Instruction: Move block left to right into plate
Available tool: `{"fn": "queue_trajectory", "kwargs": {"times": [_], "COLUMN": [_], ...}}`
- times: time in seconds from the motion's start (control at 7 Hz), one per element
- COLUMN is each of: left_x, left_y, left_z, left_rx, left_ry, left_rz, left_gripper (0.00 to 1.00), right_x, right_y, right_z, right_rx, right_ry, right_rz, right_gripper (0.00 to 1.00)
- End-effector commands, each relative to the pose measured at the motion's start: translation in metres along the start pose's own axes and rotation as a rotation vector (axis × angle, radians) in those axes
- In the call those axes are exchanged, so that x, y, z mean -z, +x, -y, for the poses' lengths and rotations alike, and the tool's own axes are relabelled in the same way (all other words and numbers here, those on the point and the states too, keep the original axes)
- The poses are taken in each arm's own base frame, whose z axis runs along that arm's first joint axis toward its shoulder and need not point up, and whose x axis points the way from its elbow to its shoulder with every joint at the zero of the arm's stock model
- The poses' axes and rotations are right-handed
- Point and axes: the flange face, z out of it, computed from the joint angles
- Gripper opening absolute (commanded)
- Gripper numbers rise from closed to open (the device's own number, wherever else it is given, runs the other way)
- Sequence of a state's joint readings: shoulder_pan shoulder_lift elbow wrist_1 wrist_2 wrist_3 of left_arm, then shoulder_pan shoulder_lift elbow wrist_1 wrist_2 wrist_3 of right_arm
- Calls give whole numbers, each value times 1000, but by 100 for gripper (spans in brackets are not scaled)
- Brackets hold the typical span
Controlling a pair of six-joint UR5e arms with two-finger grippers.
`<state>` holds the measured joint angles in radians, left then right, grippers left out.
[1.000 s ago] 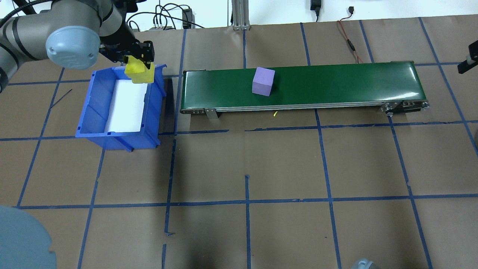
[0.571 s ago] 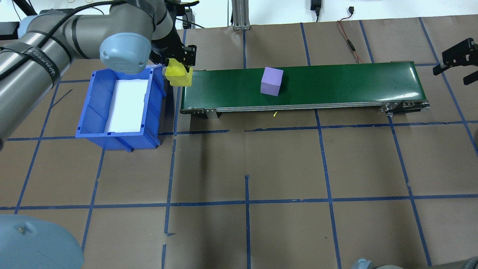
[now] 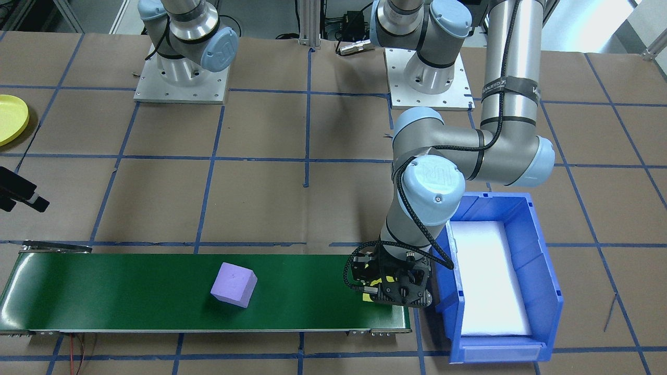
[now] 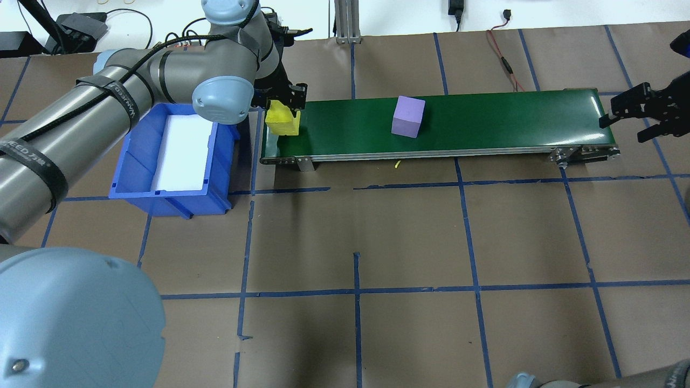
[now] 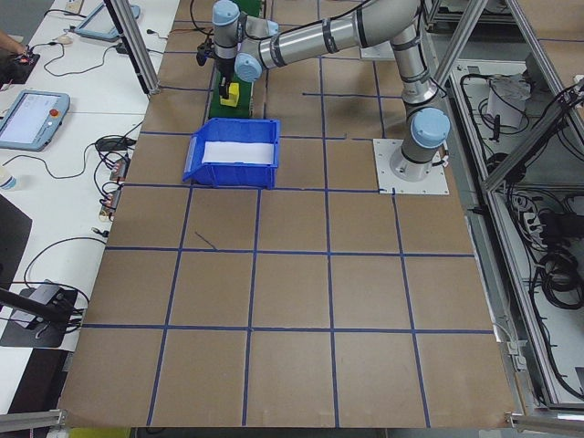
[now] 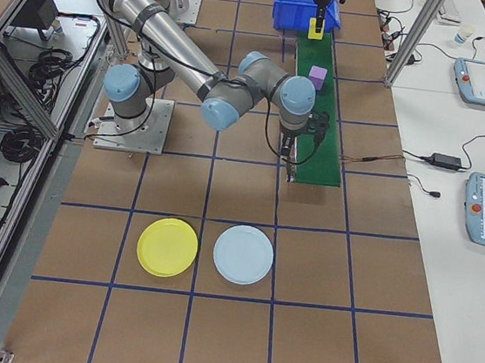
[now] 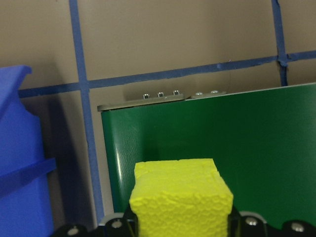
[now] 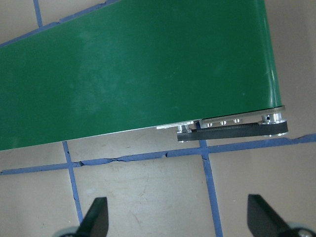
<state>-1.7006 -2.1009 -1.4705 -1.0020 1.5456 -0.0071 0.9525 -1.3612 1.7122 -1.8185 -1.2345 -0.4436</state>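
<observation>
At the belt's (image 4: 485, 121) left end in the overhead view, the left hand (image 4: 284, 110), clamped on the yellow block (image 4: 282, 122), should lower it flat before opening, while the right hand (image 4: 639, 116) waits wide open

Left tool (image 4: 284, 103) clamped, arm outstretched; right tool (image 4: 627, 118) spread wide.

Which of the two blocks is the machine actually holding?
The yellow block, clamped in the left pincer over the belt's end; the purple block sits free.
</observation>
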Motion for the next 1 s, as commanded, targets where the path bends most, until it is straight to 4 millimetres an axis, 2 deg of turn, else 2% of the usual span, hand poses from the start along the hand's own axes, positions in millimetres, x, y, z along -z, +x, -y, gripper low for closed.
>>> {"fn": "queue_trajectory", "kwargs": {"times": [0.0, 0.14, 0.29, 0.43, 0.57, 0.71, 0.86], "left_x": [-1, 22, 63, 119, 173, 212, 253], "left_y": [1, 2, 4, 3, -8, -41, -78], "left_z": [-2, -3, -12, -36, -67, -92, -124], "left_rx": [4, 14, 10, 13, 33, 92, 158], "left_ry": [13, 45, 74, 42, 11, -32, -65], "left_rz": [-6, -11, -16, -4, 2, 9, 15], "left_gripper": [95, 98, 100, 100, 100, 100, 100], "right_x": [-3, 13, 16, 13, -10, -15, -32], "right_y": [1, -4, -3, -2, 10, 7, -11], "right_z": [-3, 3, 9, 10, 27, 67, 107], "right_rx": [-6, 11, 19, 20, 12, 18, 33], "right_ry": [-13, 36, 68, 64, 45, 82, 68], "right_rz": [4, -18, -32, -29, 10, 64, 68], "right_gripper": [100, 100, 100, 100, 100, 100, 100]}}
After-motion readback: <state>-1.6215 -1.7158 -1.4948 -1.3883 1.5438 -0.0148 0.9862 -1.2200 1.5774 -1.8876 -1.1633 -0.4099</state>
